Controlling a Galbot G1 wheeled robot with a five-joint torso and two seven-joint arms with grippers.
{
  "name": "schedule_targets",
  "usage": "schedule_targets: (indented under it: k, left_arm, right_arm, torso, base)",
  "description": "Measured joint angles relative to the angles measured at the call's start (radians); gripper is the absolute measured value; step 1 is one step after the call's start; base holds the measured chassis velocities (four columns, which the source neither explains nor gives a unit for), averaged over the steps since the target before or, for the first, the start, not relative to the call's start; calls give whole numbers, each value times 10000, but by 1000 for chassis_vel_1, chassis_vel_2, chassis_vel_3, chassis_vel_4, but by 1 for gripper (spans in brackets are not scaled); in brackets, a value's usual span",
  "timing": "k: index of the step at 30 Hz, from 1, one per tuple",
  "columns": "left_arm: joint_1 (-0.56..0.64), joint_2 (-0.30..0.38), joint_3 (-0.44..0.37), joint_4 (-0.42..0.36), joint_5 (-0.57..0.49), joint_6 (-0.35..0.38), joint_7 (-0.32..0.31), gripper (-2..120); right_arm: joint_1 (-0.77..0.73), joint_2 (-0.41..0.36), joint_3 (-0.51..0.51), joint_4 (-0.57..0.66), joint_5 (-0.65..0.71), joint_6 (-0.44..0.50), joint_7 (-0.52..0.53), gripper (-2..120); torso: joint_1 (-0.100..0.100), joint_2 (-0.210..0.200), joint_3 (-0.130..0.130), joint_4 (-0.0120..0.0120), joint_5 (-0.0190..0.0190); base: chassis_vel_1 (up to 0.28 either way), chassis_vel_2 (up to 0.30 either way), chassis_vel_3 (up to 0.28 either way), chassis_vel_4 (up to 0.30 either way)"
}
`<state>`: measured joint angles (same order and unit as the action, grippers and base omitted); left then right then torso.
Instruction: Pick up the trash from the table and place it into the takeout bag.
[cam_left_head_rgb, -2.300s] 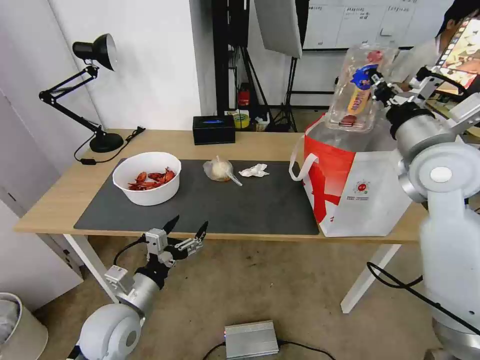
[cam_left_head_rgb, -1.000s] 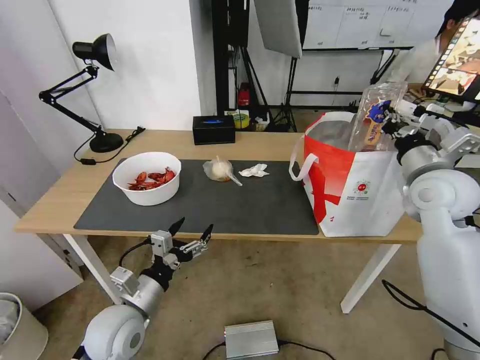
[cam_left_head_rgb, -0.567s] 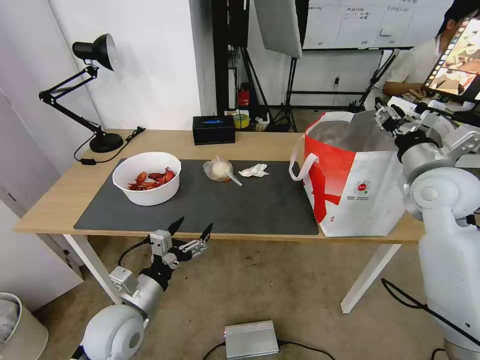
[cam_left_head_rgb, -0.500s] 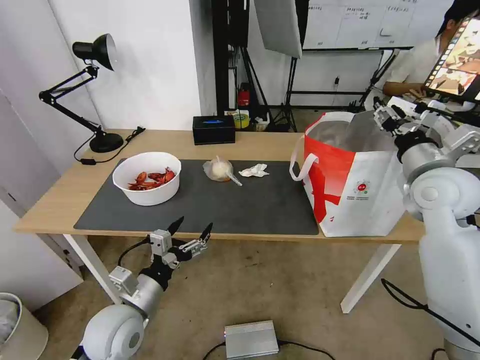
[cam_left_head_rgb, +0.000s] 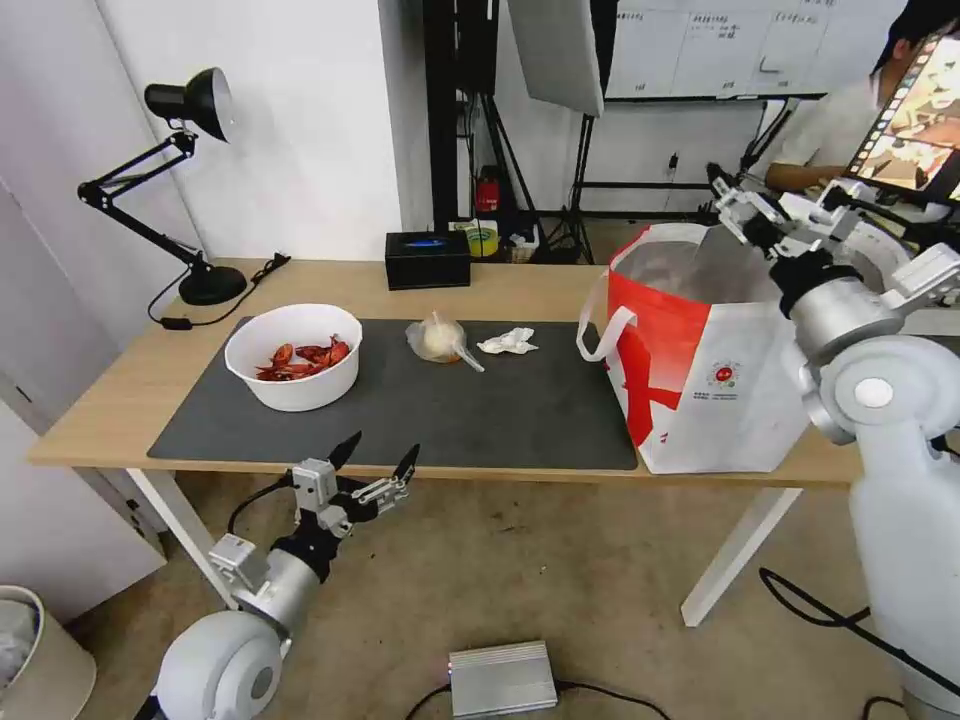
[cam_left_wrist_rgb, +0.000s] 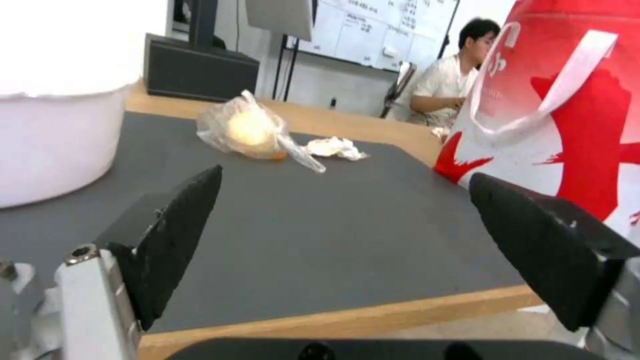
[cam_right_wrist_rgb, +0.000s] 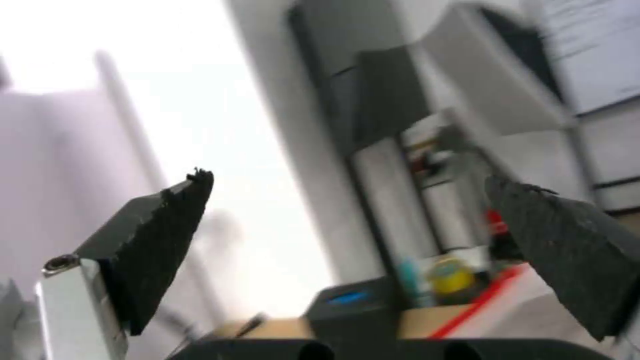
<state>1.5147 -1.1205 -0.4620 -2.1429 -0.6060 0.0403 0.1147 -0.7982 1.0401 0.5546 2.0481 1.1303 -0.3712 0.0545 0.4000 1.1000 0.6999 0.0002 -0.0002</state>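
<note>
long light-wood table (cam_left_head_rgb: 520, 285) with dark grey mat, carrying white round bowl of red crayfish shells (cam_left_head_rgb: 294, 356), knotted clear bag (cam_left_head_rgb: 438, 339), crumpled white tissue (cam_left_head_rgb: 509, 342) and big red-and-white takeout bag (cam_left_head_rgb: 700, 385) at its right end. right gripper (cam_left_head_rgb: 742, 204) above the tote's open mouth, fingers spread, empty. left gripper (cam_left_head_rgb: 375, 463) parked above the table's front edge, fingers spread.

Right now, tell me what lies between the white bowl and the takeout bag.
In the head view, between bowl and takeout bag: knotted clear bag, then crumpled tissue, on the mat.
</note>
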Motion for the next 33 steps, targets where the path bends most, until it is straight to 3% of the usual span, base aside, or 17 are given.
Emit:
schedule_targets:
  k: [2, 8, 10, 18, 24, 33]
  left_arm:
    - [12, -8, -63, 25, 31, -59, 12, 100]
    - [121, 0, -167, 65, 91, -257, 72, 100]
    - [174, -28, -200, 117, 186, -355, 167, 100]
    - [180, 17, -208, 175, 325, -386, 231, 100]
    - [174, -3, -244, 392, 585, -612, 383, 100]
    - [344, -69, -532, 779, 1002, -766, 782, 100]
  right_arm:
    - [-619, -157, -289, 546, -380, -201, -852, 100]
    - [-1653, -471, -749, 1096, -1380, -339, -1663, 100]
    - [-2601, -587, -1065, 1375, -2355, -341, -1900, 100]
    - [-4277, -421, -1396, 1585, -4116, -216, -2085, 100]
    - [-5687, -11, -1597, 1681, -5740, 441, -1966, 100]
    - [-6444, 348, -1816, 1364, -6425, 1045, -1700, 100]
  torso:
    - [0, 0, 0, -3, 2]
    - [0, 0, 0, -3, 1]
    - [-1, 0, 0, -3, 2]
    - [-1, 0, 0, -4, 2]
    - [-1, 0, 0, -3, 0]
    - [0, 1, 0, -3, 0]
  base:
    - [0, 0, 0, 0]
    - [0, 0, 0, 0]
    - [0, 0, 0, 0]
    - [0, 0, 0, 0]
    - [0, 0, 0, 0]
    - [0, 0, 0, 0]
